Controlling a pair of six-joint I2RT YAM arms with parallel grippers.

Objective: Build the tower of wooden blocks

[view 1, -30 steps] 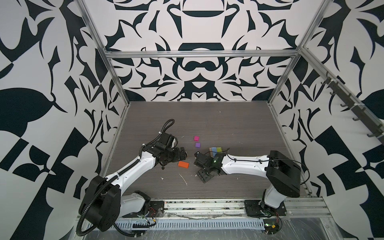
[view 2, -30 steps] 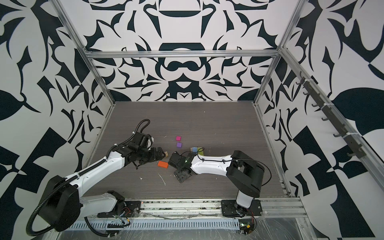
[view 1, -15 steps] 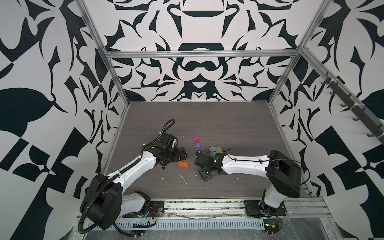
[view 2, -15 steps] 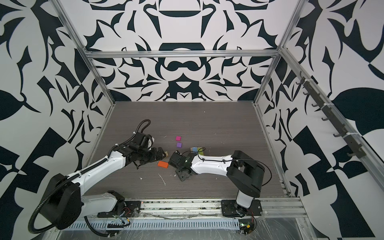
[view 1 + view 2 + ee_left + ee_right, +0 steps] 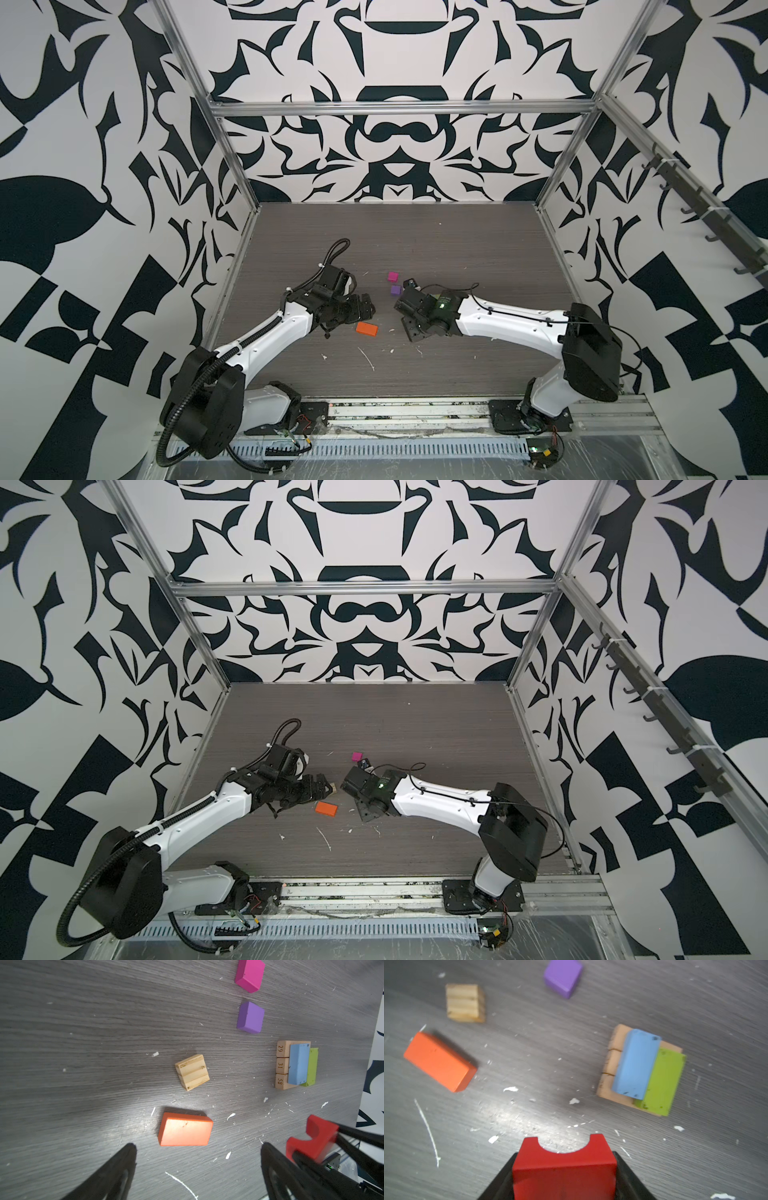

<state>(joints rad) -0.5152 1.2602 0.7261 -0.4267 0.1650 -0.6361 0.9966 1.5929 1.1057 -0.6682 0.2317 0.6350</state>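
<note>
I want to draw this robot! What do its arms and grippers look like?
The left arm and right arm have smooth white shells and chunky black joints. The left gripper and right gripper are black with two tapered fingers. A ribbed black hose runs along the left arm, a thin black cable along the right, where a small green light glows.

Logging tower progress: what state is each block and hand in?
red arch: gripped, not yet placed
orange block: loose, lying flat
tan cube: loose
purple block: loose
magenta block: loose
tan planks: three side by side, as base
blue block: stacked on planks
lime block: stacked on planks, beside blue
left hand: open, empty
right hand: shut on red arch
</note>
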